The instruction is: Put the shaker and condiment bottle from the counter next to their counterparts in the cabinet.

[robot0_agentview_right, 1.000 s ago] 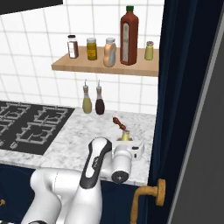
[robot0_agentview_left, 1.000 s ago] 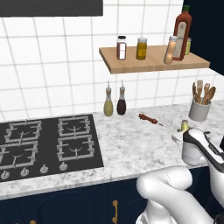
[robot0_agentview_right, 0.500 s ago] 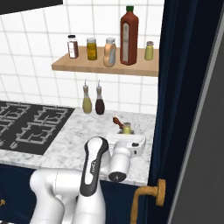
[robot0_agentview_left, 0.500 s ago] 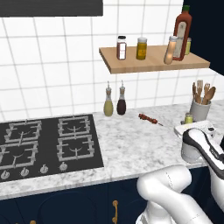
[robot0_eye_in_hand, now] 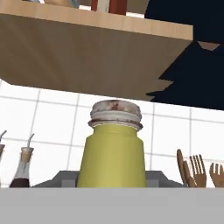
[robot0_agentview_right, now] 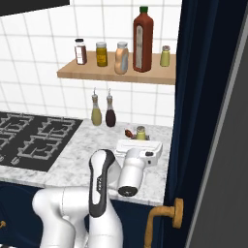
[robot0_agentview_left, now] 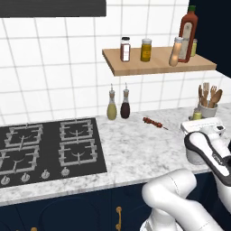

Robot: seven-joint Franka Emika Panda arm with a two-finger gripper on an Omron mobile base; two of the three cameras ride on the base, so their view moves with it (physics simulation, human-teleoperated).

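While the gripper (robot0_eye_in_hand: 112, 183) clamps the shaker (robot0_eye_in_hand: 112, 148), the marbled counter (robot0_agentview_left: 135, 149) lies under the shelf (robot0_agentview_left: 158, 63).

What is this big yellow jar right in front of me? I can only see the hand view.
Observer: That's the little shaker. It looks big because it is so close. It is held above the counter, near the right end.
Operator: Where's its twin?
Observer: Up on the shelf. The second shaker stands at the far right, beside the tall red bottle.
Operator: And the orange bottle?
Observer: The orange bottle is on the shelf too, just left of the tall red bottle.
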